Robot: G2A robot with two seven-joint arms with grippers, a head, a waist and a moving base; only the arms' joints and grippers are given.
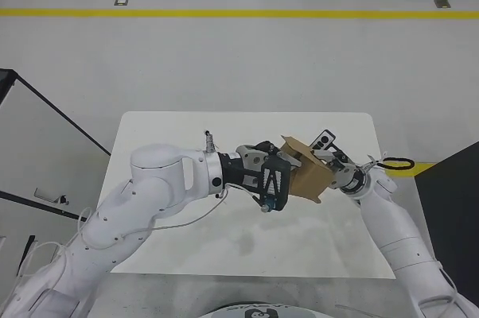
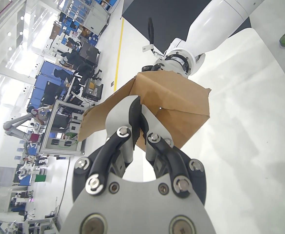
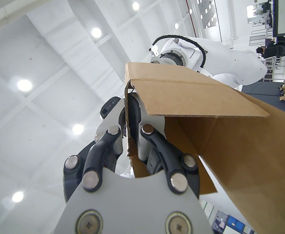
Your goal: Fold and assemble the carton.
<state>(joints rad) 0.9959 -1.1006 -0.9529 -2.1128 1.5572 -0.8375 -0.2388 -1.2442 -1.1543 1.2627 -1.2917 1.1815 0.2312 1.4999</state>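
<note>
Brown cardboard is pinched from two sides. The left gripper [image 2: 138, 113] has its jaws closed tight on the edge of one panel of the carton [image 2: 179, 98]. Opposite it, the right gripper [image 3: 130, 108] is likewise clamped, on the rim of a facing wall. Between them the carton hangs in the air, partly opened into a box shape, with one loose flap sticking out sideways and another folded over the top. It sits above the right half of the white table [image 1: 168, 131], not touching it.

What the next fold appears to depend on is that the carton's body lies off to the right of the right gripper's fingers in its wrist view, while the arms face one another across it. Both are equally close, each already in contact. Any push or twist from one arm would probably pass straight through the cardboard to the other.
</note>
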